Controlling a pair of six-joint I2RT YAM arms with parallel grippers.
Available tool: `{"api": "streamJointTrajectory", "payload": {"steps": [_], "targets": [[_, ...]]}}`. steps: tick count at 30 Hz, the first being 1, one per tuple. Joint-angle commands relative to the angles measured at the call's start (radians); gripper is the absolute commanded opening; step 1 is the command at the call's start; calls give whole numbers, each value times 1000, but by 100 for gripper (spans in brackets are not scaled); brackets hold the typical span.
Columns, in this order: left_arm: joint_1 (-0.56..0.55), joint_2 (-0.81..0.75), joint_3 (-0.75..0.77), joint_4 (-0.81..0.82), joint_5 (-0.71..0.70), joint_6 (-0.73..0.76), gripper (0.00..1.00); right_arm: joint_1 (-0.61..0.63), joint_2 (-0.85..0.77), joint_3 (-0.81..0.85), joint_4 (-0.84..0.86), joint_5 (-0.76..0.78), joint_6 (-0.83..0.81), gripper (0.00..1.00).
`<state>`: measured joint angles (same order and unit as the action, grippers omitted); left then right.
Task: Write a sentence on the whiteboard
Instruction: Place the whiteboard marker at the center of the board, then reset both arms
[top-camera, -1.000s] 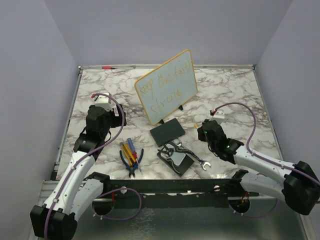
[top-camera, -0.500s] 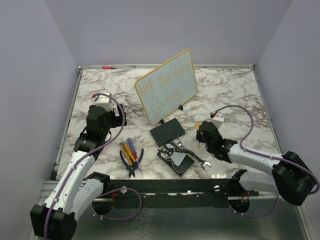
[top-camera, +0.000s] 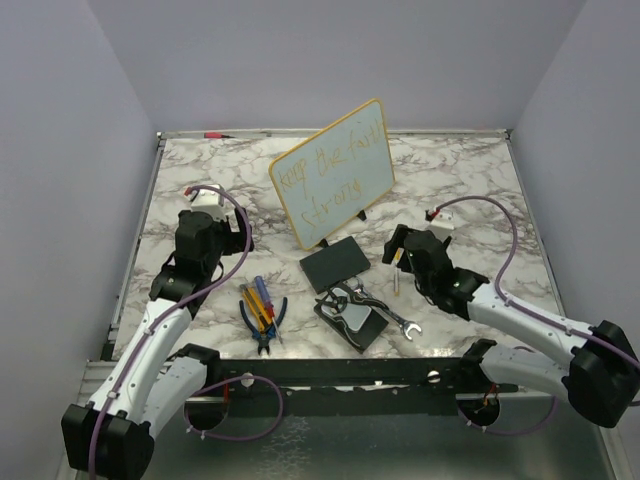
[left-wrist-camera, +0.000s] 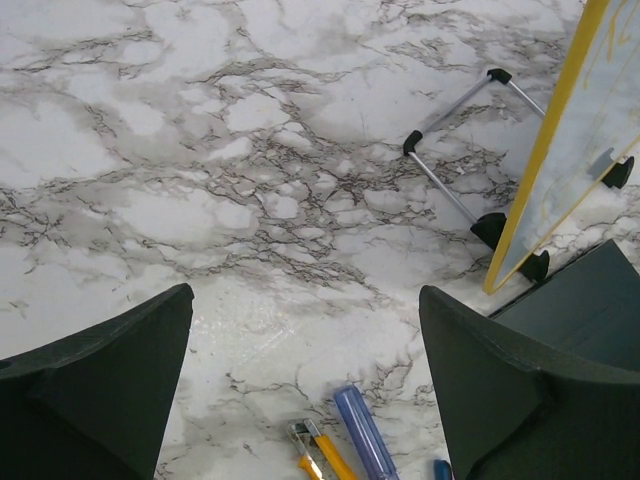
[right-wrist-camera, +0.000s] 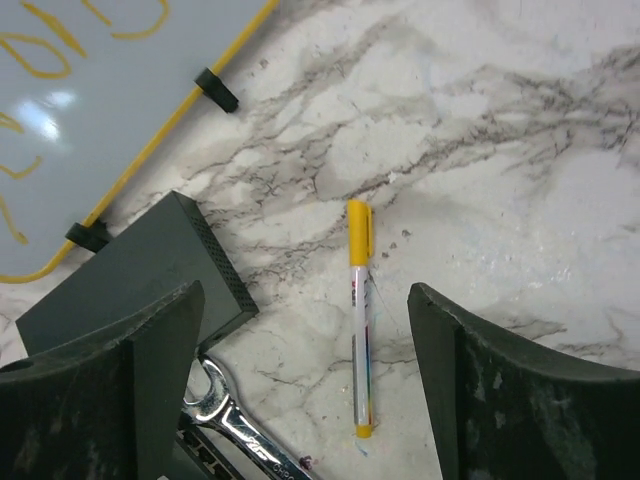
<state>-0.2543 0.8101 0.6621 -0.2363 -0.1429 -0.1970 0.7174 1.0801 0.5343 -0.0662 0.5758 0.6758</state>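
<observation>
The whiteboard (top-camera: 338, 172) stands tilted on small black feet at the table's middle back, framed in yellow. The sentence (top-camera: 330, 168) runs across it in two lines of yellowish-orange handwriting. Part of the board (right-wrist-camera: 100, 90) and a few strokes of the sentence (right-wrist-camera: 40, 55) show in the right wrist view. A yellow-capped marker (right-wrist-camera: 359, 320) lies flat on the marble, directly under my right gripper (right-wrist-camera: 305, 290), which is open and holds nothing. From above, the marker (top-camera: 397, 282) lies just in front of my right gripper (top-camera: 400, 252). My left gripper (left-wrist-camera: 305, 292) hangs open over bare marble, left of the whiteboard (left-wrist-camera: 590, 150).
A flat black pad (top-camera: 335, 263) lies in front of the board. Near it are a steel wrench (right-wrist-camera: 235, 425), a dark case with pliers (top-camera: 352, 318), and several screwdrivers and pliers (top-camera: 260, 305) close to my left gripper. A red pen (top-camera: 215, 134) lies at the far edge.
My right gripper has gone from shut to open, letting go of the marker, which now lies on the table. That arm has drawn back slightly. The left arm has barely moved.
</observation>
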Motion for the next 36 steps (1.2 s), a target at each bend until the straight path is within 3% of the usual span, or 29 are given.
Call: {"api": "streamJointTrajectory", "payload": {"steps": [1,7,13,21,29,36], "targets": [[9,16,27,-17,-44,2,94,-7,-35,104,-85,17,-119,87],[43,33,35,-15,-49,-17,99,-53,-54,212,-167,-39,-229,98],[82,36,49,-14,-81,-43,99,-251,-115,271,-262,-257,-278,100],[85,-41,113,13,-259,19,99,-453,-244,325,-351,-373,-310,100],[85,-155,89,113,-286,34,99,-463,-466,243,-206,-391,-393,100],[86,-248,0,154,-217,30,99,-463,-527,130,-101,-372,-379,100]]}}
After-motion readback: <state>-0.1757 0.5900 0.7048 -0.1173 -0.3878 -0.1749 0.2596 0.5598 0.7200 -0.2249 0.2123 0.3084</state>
